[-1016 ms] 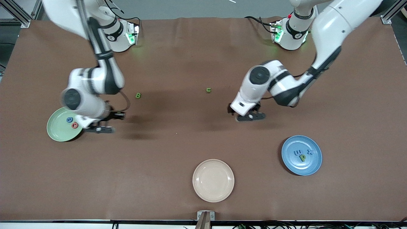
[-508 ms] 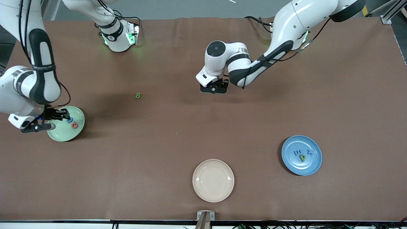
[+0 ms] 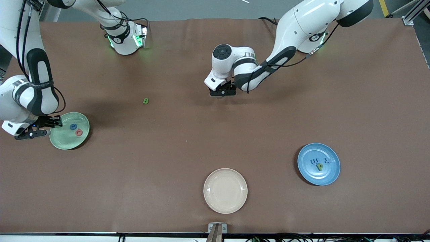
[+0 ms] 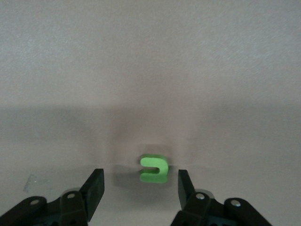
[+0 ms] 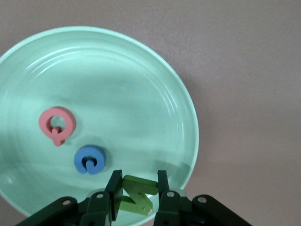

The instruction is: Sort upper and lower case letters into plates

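Pale green plate (image 3: 66, 139) sits at the right arm's end of the worktop (image 3: 168, 151). In it: one blue letter (image 3: 73, 126) and one red letter (image 3: 79, 132), side by side, apart.

Right end effector (image 5: 137, 186) hangs over that plate's rim, fingers clamped on a green angular letter (image 5: 137, 195); the letter is over the dish edge, near the blue one.

Blue plate (image 3: 332, 173) lies toward the left arm's end, nearer the front camera. It holds three letters close together: a blue m (image 3: 314, 161), a blue x (image 3: 327, 160) and a green p (image 3: 319, 166).

Cream plate (image 3: 225, 190) is nearest the camera, mid-worktop.

Left end effector (image 4: 140, 186) is low over the worktop's middle, fingers spread wide on either side of a small green u (image 4: 154, 169), not touching it.

Green B (image 3: 145, 101) lies loose on the worktop, between the two arms' end effectors.
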Tool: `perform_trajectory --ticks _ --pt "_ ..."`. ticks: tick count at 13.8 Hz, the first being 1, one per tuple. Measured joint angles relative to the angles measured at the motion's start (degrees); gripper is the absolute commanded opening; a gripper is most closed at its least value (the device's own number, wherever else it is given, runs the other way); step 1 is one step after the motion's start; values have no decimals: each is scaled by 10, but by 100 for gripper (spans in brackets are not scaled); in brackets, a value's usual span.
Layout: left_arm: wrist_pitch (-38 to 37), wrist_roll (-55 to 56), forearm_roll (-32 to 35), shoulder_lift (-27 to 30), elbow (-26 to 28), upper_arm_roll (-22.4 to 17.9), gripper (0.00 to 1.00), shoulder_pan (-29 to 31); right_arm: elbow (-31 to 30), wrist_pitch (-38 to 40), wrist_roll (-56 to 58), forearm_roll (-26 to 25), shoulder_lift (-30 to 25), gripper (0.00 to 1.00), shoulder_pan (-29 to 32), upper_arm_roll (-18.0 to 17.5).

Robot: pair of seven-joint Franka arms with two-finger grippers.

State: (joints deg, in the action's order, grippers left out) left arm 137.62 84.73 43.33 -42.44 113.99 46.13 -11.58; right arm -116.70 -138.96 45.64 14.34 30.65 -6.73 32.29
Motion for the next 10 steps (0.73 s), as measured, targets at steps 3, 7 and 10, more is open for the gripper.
perform_trajectory --ticks 3,7,10 --pt "7 0 0 0 -1 -4 64 0 7 -27 0 0 16 34 52 -57" --pt "8 0 1 -2 -1 -8 58 -1 18 -29 0 0 22 97 65 -72" --pt "8 4 1 -4 -1 -8 49 -4 39 16 -16 2 7 97 54 -77"
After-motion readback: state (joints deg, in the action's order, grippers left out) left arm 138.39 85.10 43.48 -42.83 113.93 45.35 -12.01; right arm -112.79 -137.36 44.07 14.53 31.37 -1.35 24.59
